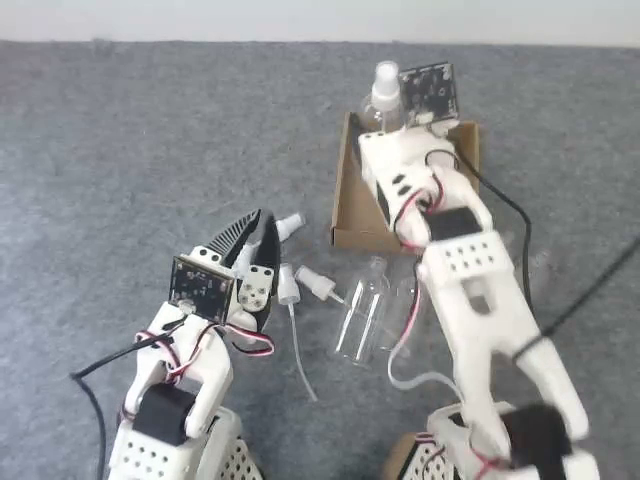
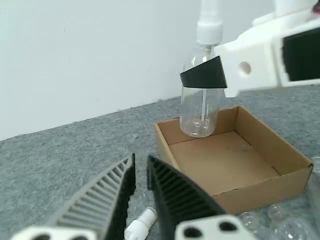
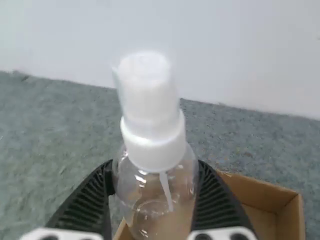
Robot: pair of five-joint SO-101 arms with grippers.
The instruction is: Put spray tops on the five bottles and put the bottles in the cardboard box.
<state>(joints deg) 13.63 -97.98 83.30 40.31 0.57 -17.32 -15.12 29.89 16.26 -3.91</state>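
Right claw (image 3: 155, 197) clenched on capped bottle (image 2: 200, 107). Bottle's long axis upright, base hanging just above box (image 2: 220, 160) floor near far wall, so drop looks straight down. Right arm stretched forward over box. Left claw (image 2: 141, 172) empty, jaws narrowly parted, held well above loose tops (image 1: 287, 285) on surface (image 1: 150, 150).

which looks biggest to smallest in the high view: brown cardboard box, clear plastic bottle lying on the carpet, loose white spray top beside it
1. brown cardboard box, partly behind the right arm
2. clear plastic bottle
3. loose white spray top
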